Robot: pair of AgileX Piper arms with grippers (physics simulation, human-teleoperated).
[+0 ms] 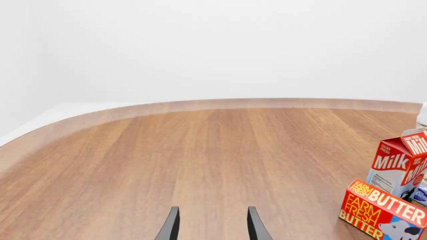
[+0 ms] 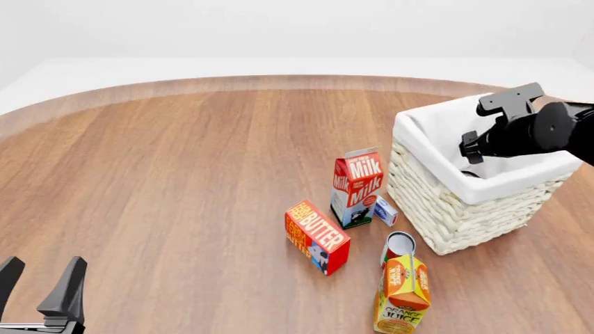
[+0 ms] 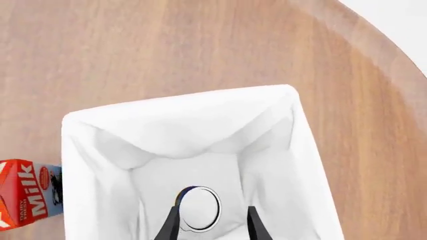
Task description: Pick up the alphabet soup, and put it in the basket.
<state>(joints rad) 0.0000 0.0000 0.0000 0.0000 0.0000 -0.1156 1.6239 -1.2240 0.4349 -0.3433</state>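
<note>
Two spread fingers on right gripper, poised over alphabet soup, standing upright inside basket, not gripped. Left gripper low over table, fingers apart, holding nothing.

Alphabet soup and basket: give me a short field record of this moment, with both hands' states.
alphabet soup: inside the basket, top facing up
basket: upright on the table, right of the milk carton
right hand: above the basket, fingers open either side of the can; contact unclear
left hand: open, low at the near left, holding nothing
other items: butter box, orange juice carton
</note>
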